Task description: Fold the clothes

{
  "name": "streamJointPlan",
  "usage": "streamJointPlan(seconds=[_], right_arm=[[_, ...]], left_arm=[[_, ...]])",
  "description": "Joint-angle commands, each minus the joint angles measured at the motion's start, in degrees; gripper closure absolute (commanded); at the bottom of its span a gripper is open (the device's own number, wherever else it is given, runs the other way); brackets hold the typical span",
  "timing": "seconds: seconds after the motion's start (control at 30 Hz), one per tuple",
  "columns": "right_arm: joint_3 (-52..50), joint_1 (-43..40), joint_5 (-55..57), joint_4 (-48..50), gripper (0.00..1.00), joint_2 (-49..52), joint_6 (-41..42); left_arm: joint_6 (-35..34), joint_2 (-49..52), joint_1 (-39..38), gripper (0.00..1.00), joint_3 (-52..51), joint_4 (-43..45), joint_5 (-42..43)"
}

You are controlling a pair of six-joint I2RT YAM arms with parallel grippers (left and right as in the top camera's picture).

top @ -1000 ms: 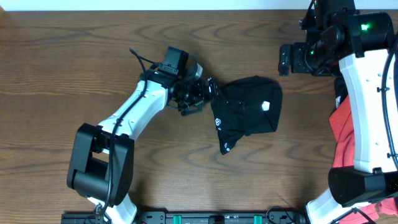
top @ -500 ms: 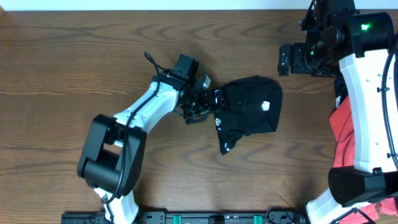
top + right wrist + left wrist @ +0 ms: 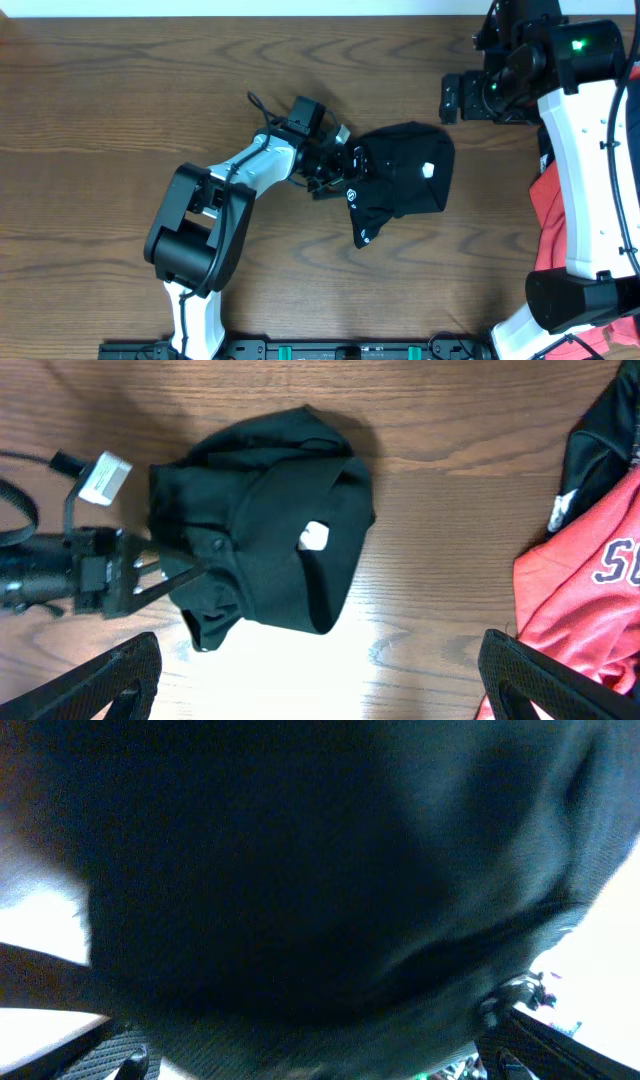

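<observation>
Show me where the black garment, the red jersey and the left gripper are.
Black garment (image 3: 400,185): overhead view, middle of the bunched cloth.
Red jersey (image 3: 560,605): right wrist view, red cloth below the lettering.
Left gripper (image 3: 354,165): overhead view, fingertips at the garment's left edge.

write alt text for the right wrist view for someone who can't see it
A crumpled black garment with a small white tag lies on a wooden table, seen from above. The left gripper comes in from the frame's left side and meets the cloth's edge. A red garment shows at the frame's right side.
</observation>
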Motion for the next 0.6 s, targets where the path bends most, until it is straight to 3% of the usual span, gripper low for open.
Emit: streamJointPlan(seconds=[0.0,0.13,0.17,0.2,0.23,0.3,0.43,0.57], right_arm=[[0.3,0.5,-0.2,-0.1,0.01,0.1,0.9],[0.3,0.5,-0.2,-0.1,0.01,0.1,1.1],[0.3,0.5,-0.2,-0.1,0.01,0.1,1.1],[0.3,0.5,-0.2,-0.1,0.01,0.1,1.0],[0.3,0.5,-0.2,-0.1,0.01,0.1,1.0],[0.2,0.5,-0.2,-0.1,0.01,0.1,1.0],[-0.2,0.5,-0.2,-0.2,0.01,0.1,1.5],[-2.6,0.5,-0.3,-0.2,0.01,0.1,1.5]], left_arm=[[-3.2,1.0,-0.5,0.02,-0.2,4.3,4.1],[-5.5,1.0,-0.8,0.02,-0.2,7.9,4.3],[-5.9,1.0,-0.9,0.07,-0.2,8.6,4.5],[-6.4,1.0,-1.0,0.26,-0.2,9.0,4.5],[-6.9,1.0,-1.2,0.50,-0.2,9.5,4.5],[-8.5,1.0,-1.7,0.63,-0.2,10.6,4.5],[-8.9,1.0,-2.8,0.42,-0.2,12.6,4.4],[-9.2,1.5,-4.0,0.44,-0.2,14.3,4.2]])
